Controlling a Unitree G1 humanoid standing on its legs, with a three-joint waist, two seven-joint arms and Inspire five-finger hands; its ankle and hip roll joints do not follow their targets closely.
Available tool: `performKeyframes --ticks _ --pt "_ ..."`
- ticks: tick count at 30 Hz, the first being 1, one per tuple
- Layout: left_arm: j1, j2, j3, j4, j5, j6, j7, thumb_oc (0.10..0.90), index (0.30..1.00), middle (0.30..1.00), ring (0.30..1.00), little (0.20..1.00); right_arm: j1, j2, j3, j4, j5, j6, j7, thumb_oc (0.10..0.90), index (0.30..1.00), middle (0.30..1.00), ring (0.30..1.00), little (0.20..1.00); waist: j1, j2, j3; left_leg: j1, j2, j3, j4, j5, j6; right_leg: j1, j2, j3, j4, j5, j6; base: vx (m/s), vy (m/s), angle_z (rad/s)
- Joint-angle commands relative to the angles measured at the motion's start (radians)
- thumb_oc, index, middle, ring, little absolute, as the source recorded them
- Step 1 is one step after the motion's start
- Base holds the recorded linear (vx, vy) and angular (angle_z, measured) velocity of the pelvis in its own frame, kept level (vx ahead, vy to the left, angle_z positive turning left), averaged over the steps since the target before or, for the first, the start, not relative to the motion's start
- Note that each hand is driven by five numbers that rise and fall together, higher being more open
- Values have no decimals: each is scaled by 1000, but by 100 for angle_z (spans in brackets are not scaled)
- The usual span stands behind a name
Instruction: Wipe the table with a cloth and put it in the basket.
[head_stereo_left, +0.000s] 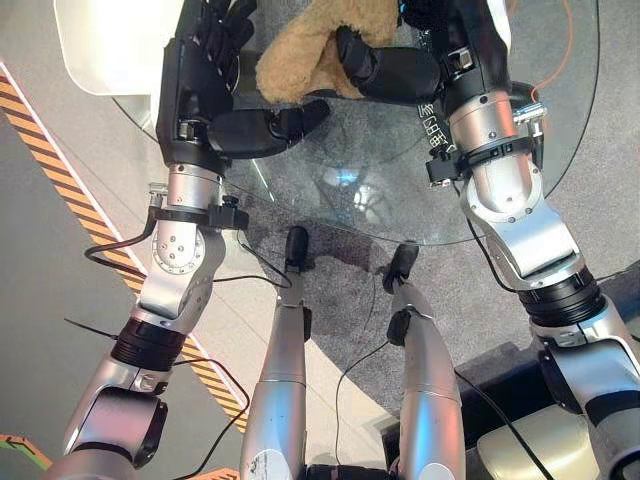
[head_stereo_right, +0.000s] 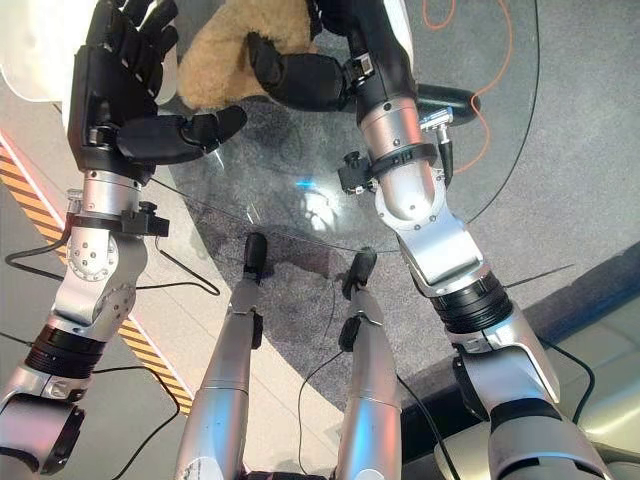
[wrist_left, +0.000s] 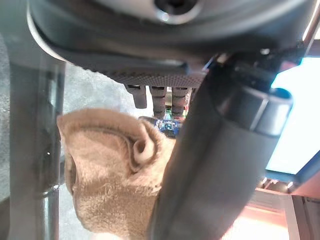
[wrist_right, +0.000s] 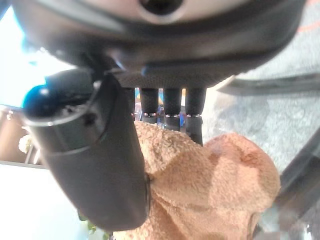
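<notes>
Right hand (head_stereo_left: 385, 70) clamps the fluffy tan cloth (head_stereo_left: 315, 45) above the round glass counter (head_stereo_right: 300, 190); left hand (head_stereo_right: 120, 85) hovers open. Loose grip risks slipping.

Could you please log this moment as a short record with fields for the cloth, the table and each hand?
cloth: tan cloth, bunched above the glass
table: round glass table
right hand: right hand on the cloth, thumb against it, fingers hidden behind it
left hand: left hand open beside the cloth, fingers straight, holding nothing
</notes>
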Motion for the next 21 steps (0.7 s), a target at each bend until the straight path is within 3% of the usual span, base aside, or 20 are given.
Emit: performKeyframes --ticks 1,11,21 --pt "-107 -16 20 -129 62 -65 -6 800 900 900 900 900 -98 32 -60 -280 76 -192 29 100 300 300 300 200 2 -2 -26 32 -58 75 22 -15 93 62 33 13 -11 7 26 0 0 0" --pt "-146 -10 2 -102 95 -52 22 800 900 900 900 900 -97 61 -49 -301 253 -205 128 100 300 300 300 200 -1 -5 -26 40 -57 75 15 -9 91 67 33 12 -12 9 24 0 0 0" --pt "-180 -5 -11 -63 103 -36 34 800 900 900 900 900 -112 83 -38 -302 279 -218 165 100 300 300 300 200 -3 -7 -26 41 -55 74 12 -3 88 68 35 13 -15 12 22 0 0 0"
